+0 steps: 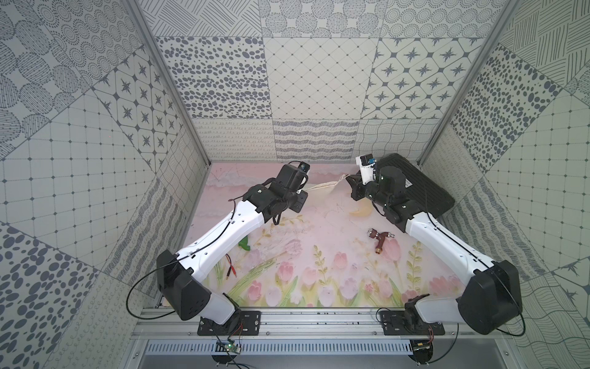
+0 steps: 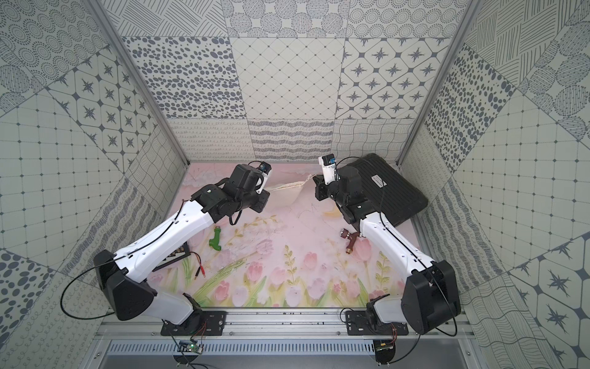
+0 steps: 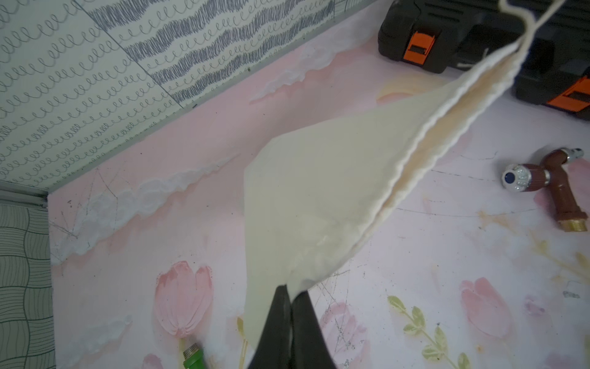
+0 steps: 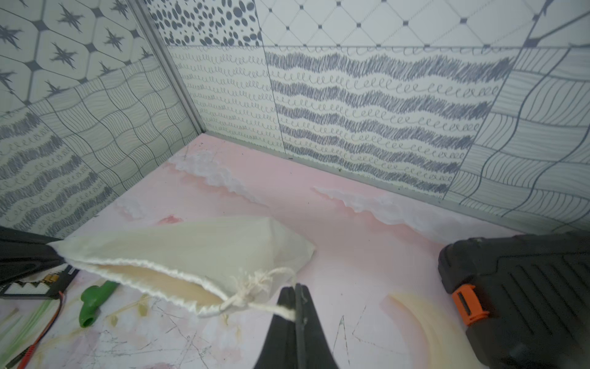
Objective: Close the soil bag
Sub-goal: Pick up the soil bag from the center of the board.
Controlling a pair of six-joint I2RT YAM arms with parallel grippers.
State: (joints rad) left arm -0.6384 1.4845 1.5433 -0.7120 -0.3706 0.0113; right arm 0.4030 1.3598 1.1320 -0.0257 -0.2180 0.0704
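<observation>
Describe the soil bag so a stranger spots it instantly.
At the far end of the pink floral table, the soil bag is stretched between the left gripper and right gripper. It alone is soft cream cloth; the neighbouring case is black and ribbed.

The pink floral counter (image 1: 319, 220) carried a black ribbed case (image 1: 418, 188), brown tap (image 1: 381, 242), green fitting (image 2: 216, 240) and red-tipped leads (image 1: 235, 272).

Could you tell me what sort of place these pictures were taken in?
Most likely a robot test cell rather than a home: patterned wall panels in an aluminium frame box in a tulip-printed tabletop, and a left arm and right arm are bolted to a front rail.
</observation>
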